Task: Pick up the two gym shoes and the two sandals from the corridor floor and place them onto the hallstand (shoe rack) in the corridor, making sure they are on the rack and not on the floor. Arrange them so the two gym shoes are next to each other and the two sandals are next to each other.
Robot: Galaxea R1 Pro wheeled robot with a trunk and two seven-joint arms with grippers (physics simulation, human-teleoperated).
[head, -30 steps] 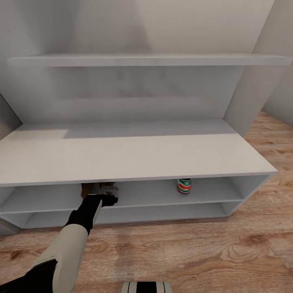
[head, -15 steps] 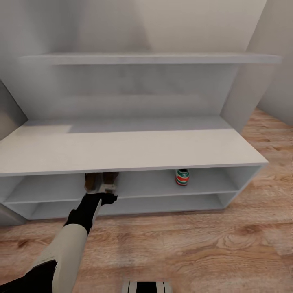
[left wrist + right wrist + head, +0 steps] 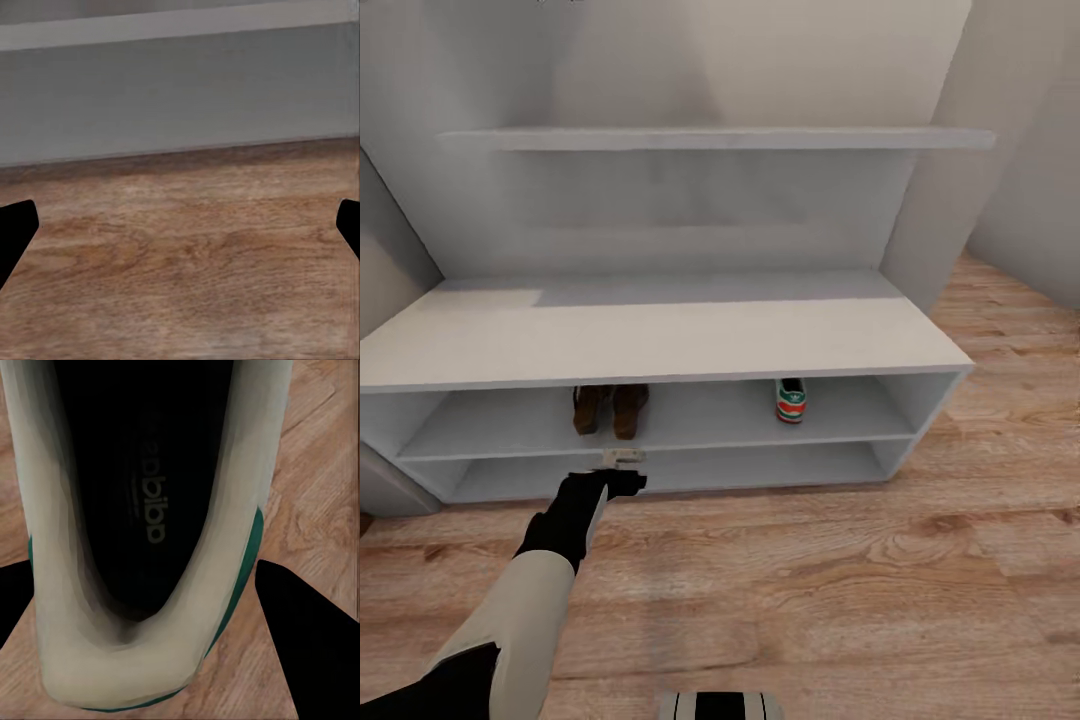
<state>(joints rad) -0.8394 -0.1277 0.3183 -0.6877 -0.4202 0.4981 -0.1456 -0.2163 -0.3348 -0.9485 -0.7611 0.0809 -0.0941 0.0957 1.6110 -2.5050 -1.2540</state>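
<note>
Both sandals (image 3: 610, 409) sit together left of centre on the hallstand's (image 3: 660, 345) upper open shelf, one gym shoe (image 3: 791, 399) further right. The left gripper (image 3: 622, 458), fingers spread and empty, hangs low just before the shelf edge. The right fingers (image 3: 304, 645) flank the second gym shoe (image 3: 142, 532); whether they grip it cannot be told, and a loose grip risks dropping it.

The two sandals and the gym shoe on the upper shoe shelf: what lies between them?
In the head view, nothing: the shelf board is bare between the sandals and the gym shoe.
</note>
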